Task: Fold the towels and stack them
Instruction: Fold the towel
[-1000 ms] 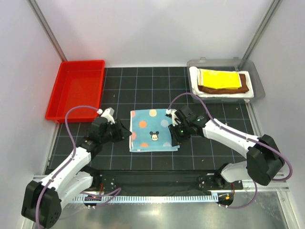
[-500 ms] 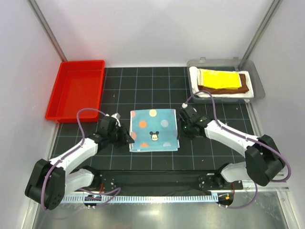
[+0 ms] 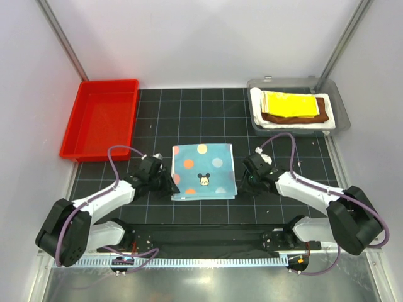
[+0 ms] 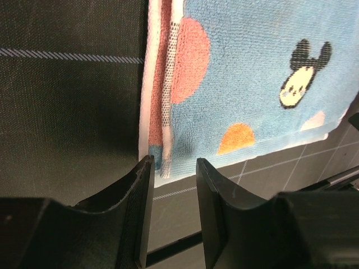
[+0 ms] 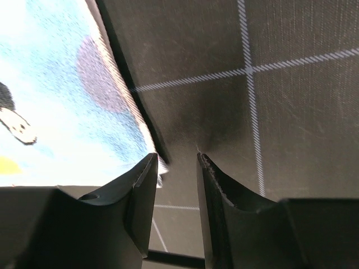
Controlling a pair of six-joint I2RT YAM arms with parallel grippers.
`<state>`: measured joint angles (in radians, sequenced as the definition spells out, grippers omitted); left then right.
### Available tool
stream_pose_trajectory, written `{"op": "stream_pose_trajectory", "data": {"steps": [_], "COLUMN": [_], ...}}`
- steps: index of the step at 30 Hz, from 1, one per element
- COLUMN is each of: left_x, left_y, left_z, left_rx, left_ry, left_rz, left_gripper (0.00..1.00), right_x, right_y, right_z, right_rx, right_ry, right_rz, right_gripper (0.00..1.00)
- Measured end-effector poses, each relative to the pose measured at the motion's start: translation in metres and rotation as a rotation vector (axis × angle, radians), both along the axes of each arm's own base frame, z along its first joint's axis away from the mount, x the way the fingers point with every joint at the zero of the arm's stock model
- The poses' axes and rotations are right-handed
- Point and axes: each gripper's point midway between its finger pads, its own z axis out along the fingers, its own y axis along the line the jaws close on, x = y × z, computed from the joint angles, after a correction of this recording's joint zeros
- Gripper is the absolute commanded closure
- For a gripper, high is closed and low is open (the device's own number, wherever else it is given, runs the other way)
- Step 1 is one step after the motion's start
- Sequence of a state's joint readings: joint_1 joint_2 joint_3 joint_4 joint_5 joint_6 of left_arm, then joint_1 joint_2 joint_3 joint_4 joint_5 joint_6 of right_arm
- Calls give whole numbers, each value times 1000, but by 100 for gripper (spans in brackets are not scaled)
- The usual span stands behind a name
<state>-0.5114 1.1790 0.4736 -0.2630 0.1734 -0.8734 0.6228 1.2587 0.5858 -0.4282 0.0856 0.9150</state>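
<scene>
Left end effector (image 4: 174, 163), right end effector (image 5: 176, 159) flanking blue towel (image 3: 203, 171) edges, jaws parted

Mat (image 3: 208, 116) open beyond blue towel (image 3: 203, 171); red bin (image 3: 104, 119) back-left, clear tray (image 3: 283, 82) back-right.

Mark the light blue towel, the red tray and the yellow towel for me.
light blue towel (image 3: 203, 170), top external view, middle of its upper face.
red tray (image 3: 104, 123), top external view, bare floor inside.
yellow towel (image 3: 289, 104), top external view, centre of its top, on the stack in the clear bin (image 3: 340, 113).
</scene>
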Motion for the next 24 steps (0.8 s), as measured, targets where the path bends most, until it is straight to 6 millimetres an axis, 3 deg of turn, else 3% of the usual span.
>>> {"op": "stream_pose_trajectory", "data": {"steps": [10,17,19,24], "left_x": [1,0,0,0], "left_y": [-4,-4,-4,-4], "left_z": [-8,-9,-9,-9], "left_rx": [21,24,22,22], "left_ry": [2,5,6,7], "left_rz": [3,11,13,14], "left_gripper": [74,92,96,100], "right_x": [7,12,12,10], "right_y": [7,16,19,19], "right_z": [-4,-3,-3,-6], "right_rx": [64,98,101,85], "right_ry": [-40,-72,-77,-75], "right_rz": [-49,-4,20,51], "right_gripper": [59,59,63,89]}}
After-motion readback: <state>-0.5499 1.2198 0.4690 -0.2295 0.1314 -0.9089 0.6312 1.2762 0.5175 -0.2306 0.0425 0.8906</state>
